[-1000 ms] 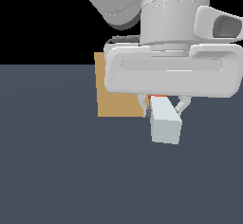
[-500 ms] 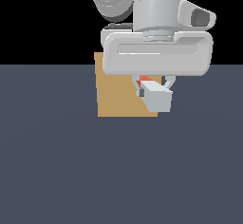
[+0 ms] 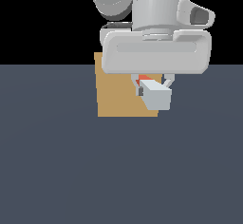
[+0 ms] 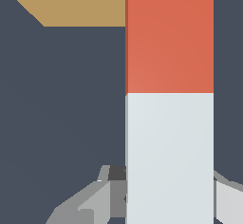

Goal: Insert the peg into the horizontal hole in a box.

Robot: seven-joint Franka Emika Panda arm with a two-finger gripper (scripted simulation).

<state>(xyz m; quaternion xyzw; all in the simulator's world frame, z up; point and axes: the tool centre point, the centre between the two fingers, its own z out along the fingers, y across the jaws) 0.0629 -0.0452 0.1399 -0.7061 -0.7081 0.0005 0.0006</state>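
Peg (image 3: 154, 96) held in the pincer (image 3: 153, 83) sits lifted above the dark grey surface (image 3: 57, 171), its pale grey end facing the exterior camera and a small patch of its orange-red half showing just under the arm's wide white hand. The pincer's two fingers clamp the peg from either side, one finger (image 3: 167, 81) visible at the exterior view's right of the bar and the other tucked against its opposite side. Behind the peg stands the box (image 3: 118, 95), a plain tan block resting on the surface; in the exterior view the peg overlaps the box's lower corner on the exterior view's right. No hole can be made out on the box's visible face. In the wrist view the peg (image 4: 169, 99) runs as a long bar, pale grey near the fingers (image 4: 97, 201) and orange-red farther out, with the tan box (image 4: 76, 2) lying beyond and off to one side of the orange-red end, whose tip is cut off by the frame.
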